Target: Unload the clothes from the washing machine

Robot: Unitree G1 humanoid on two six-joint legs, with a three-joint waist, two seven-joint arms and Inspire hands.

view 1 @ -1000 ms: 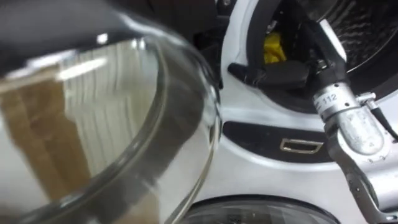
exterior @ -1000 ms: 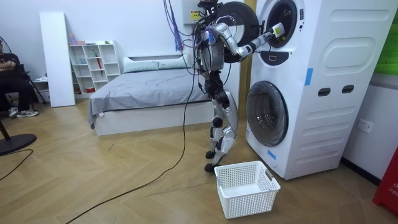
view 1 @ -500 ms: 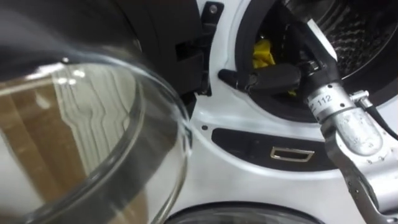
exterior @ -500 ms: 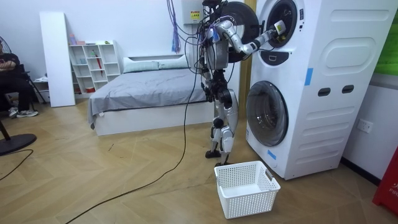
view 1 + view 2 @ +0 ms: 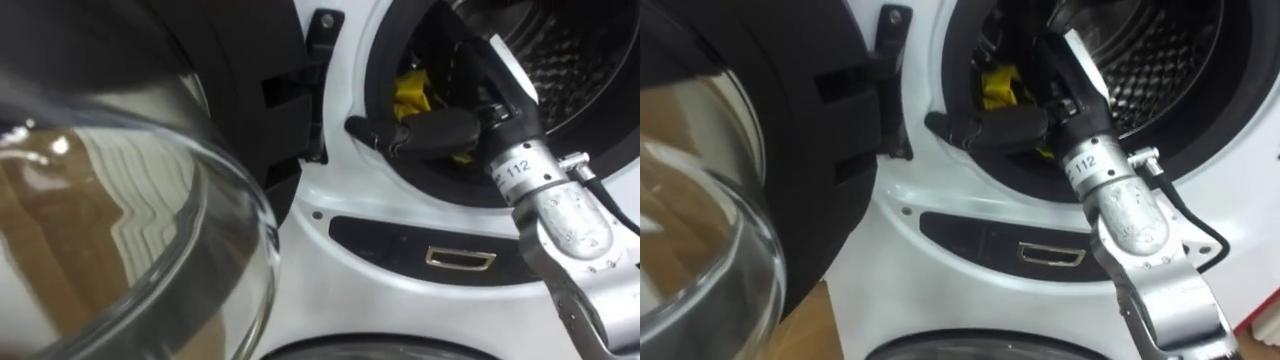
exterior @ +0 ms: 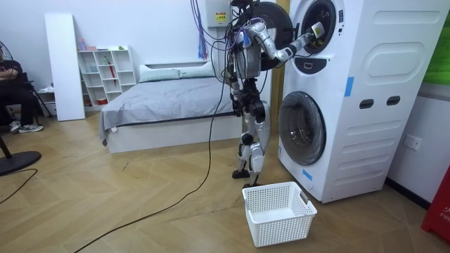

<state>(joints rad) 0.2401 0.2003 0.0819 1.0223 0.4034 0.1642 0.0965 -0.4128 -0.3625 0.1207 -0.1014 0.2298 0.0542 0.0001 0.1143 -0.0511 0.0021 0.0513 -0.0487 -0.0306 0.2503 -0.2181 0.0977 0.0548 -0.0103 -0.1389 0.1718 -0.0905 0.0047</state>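
Note:
I stand close to a stack of two white machines (image 6: 351, 91), my right arm raised to the upper one's round opening. My right hand (image 5: 440, 128) lies on the lower rim of the drum (image 5: 570, 50). Its dark fingers (image 5: 980, 127) are open by a yellow cloth (image 5: 410, 92), which shows above and below the hand. The upper machine's glass door (image 5: 150, 220) stands swung open at my left and fills the near left of the eye views.
A white laundry basket (image 6: 278, 211) sits on the wooden floor before the lower machine's shut door (image 6: 302, 128). A bed (image 6: 169, 105) stands behind me. A person (image 6: 10, 91) sits at the room view's far left.
My head camera has shifted, so the drum opening and door slid left in the picture. In the room view I have straightened up nearer the machine. The right hand stays at the rim by the cloth.

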